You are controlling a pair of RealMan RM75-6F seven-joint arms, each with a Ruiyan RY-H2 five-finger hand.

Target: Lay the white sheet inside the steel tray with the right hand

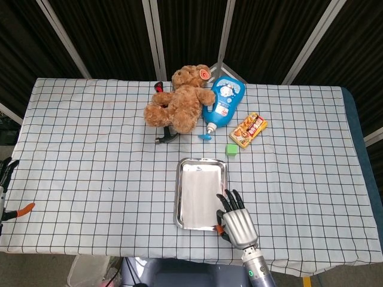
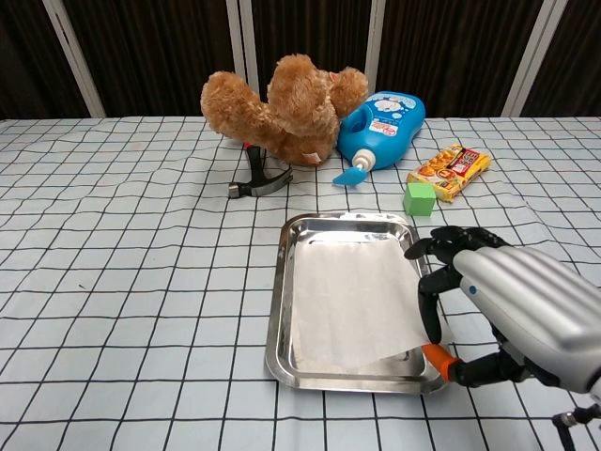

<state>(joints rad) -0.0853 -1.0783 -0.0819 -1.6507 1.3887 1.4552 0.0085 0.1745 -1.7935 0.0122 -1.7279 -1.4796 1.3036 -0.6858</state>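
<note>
The steel tray (image 1: 180, 197) (image 2: 280, 310) sits near the table's front edge, right of centre. The white sheet (image 1: 199, 198) (image 2: 352, 296) lies almost flat inside it and covers most of its floor. My right hand (image 1: 237, 222) (image 2: 502, 305) is at the tray's near right corner, its fingers (image 2: 433, 305) reaching over the rim. It pinches the sheet's near right corner, which is slightly raised, against the orange-tipped thumb. My left hand (image 1: 6, 179) shows only at the far left edge of the head view, holding nothing, its fingers apart.
Behind the tray are a brown teddy bear (image 1: 179, 104) (image 2: 282, 103), a hammer (image 1: 163, 139) (image 2: 258, 183), a blue bottle (image 1: 224, 101) (image 2: 385, 122), a snack packet (image 1: 248, 130) (image 2: 451, 169) and a green cube (image 1: 231, 149) (image 2: 420, 198). The checked cloth's front edge is just below my right hand.
</note>
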